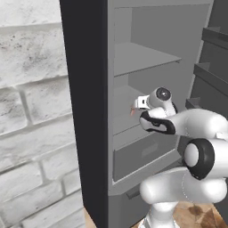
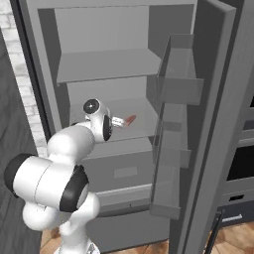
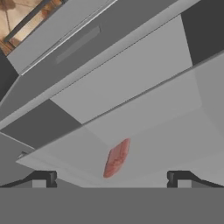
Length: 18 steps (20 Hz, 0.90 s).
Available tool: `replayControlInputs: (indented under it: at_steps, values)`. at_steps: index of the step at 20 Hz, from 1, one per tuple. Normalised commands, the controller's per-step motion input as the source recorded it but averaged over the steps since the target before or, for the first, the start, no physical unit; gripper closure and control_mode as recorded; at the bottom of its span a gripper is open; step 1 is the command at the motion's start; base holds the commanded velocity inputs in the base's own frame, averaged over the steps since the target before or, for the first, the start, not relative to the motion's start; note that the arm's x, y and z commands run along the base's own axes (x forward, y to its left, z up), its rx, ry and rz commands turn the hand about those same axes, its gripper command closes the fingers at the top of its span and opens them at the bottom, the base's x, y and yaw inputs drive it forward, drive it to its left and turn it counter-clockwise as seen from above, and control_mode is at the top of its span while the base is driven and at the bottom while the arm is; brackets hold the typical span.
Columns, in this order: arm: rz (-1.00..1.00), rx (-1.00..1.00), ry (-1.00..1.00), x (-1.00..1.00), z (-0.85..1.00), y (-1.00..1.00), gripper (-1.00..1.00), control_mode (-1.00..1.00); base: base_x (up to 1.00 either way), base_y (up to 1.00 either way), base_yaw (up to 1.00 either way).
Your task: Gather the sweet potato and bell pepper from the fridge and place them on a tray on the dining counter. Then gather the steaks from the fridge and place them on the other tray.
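1. The fridge (image 2: 124, 30) stands with its door (image 2: 208, 124) swung wide to the right; the door racks (image 2: 173, 84) face inward.
2. The arm reaches into the fridge at the level of the middle shelf (image 2: 144, 116).
3. The gripper (image 3: 114, 179) is open, its two fingertips (image 3: 43, 178) set wide apart with nothing between them.
4. A steak (image 3: 116, 157), a flat red slab, lies on the middle shelf just ahead of the gripper and apart from it.
5. A closed grey drawer (image 2: 124, 171) sits below that shelf.
6. A white brick wall (image 1: 31, 111) stands to the left of the fridge.
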Motion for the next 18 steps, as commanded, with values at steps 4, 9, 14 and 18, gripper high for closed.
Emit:
replayControlInputs:
  at_steps: [4,9,14,18]
  values:
    - [0.00,0.00,0.00,0.15,-0.11,0.00,-1.00,-1.00,0.00,0.00,0.00]
    - [0.00,0.00,0.00,0.20,-0.03,0.00,-1.00,-1.00,0.00,0.00,0.00]
    - [0.00,0.00,0.01,0.33,-0.01,0.00,-1.00,-1.00,0.00,0.00,0.00]
    - [0.00,0.00,0.02,0.36,-0.07,0.00,-1.00,-1.00,0.00,0.00,0.00]
